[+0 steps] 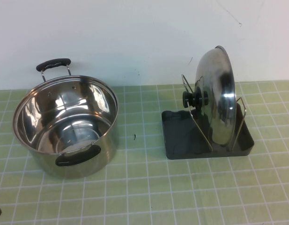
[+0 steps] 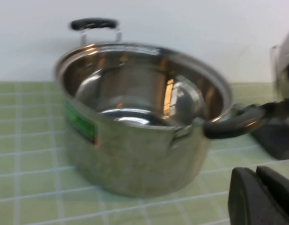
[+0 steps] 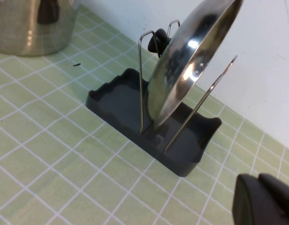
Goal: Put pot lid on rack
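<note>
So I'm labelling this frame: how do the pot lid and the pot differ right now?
The pot lid stands on edge between the wire loops of the rack; the pot sits upright and open on the tiled table. The lid has one black centre knob, the pot two black side handles. Both are shiny steel. The left gripper and right gripper touch neither.

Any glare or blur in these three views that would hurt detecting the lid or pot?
High view: sharp, but bright reflections streak the pot lid, which stands on edge in the rack, and the pot interior. Left wrist view: soft overall, the pot rim smeared; left end effector a dark blur at the corner. Right wrist view: crisp, with a glare spot on the lid; right end effector at the corner.
</note>
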`<state>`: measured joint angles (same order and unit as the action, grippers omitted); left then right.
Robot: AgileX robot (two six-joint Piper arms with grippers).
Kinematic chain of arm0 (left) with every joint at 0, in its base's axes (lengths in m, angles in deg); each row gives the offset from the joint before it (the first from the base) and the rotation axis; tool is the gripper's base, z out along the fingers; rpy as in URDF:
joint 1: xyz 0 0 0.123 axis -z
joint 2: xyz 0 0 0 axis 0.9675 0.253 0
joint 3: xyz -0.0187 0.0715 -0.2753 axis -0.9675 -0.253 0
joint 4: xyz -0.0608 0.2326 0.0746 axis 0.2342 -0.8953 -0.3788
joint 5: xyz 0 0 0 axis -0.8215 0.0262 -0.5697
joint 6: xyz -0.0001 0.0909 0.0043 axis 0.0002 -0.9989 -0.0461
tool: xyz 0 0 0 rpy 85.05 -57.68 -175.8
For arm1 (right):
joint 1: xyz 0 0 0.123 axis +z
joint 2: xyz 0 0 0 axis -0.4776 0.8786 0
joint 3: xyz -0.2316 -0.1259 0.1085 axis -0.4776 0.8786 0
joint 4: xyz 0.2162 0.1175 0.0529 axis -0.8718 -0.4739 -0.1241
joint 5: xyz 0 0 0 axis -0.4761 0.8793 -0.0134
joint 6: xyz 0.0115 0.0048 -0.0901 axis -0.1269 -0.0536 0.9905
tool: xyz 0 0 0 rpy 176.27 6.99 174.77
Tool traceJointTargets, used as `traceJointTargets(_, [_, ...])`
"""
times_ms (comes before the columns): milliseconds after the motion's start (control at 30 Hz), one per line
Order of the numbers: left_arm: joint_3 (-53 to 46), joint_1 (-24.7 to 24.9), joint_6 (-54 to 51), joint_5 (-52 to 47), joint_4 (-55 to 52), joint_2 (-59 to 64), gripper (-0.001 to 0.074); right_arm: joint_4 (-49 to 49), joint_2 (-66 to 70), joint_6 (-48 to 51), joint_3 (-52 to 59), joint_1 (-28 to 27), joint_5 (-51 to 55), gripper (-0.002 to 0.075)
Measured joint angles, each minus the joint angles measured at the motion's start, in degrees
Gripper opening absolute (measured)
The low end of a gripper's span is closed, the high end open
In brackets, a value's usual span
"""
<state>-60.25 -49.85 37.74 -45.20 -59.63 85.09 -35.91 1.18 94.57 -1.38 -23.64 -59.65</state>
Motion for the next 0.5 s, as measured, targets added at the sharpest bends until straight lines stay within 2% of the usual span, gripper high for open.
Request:
traceJointTargets(100, [-1.34, -7.19, -13.86, 2.17, 10.02, -0.19, -0.0001, 0.0, 0.0, 0.0, 0.0, 0.0, 0.09, -0.0001])
traceJointTargets(200, [-4.36, -12.95, -22.89, 7.9, 16.26, -0.16, -0.0001, 0.0, 0.0, 0.0, 0.0, 0.0, 0.09, -0.0001])
traceJointTargets(333, [-8.36, -18.1, -25.8, 13.42, 18.48, -0.16, -0.0002, 0.0, 0.0, 0.0, 0.0, 0.0, 0.24, -0.0001])
traceJointTargets(500, [-10.95, -20.31, -25.45, 11.62, 22.55, -2.17, -0.0002, 0.0, 0.0, 0.0, 0.0, 0.0, 0.27, -0.0001])
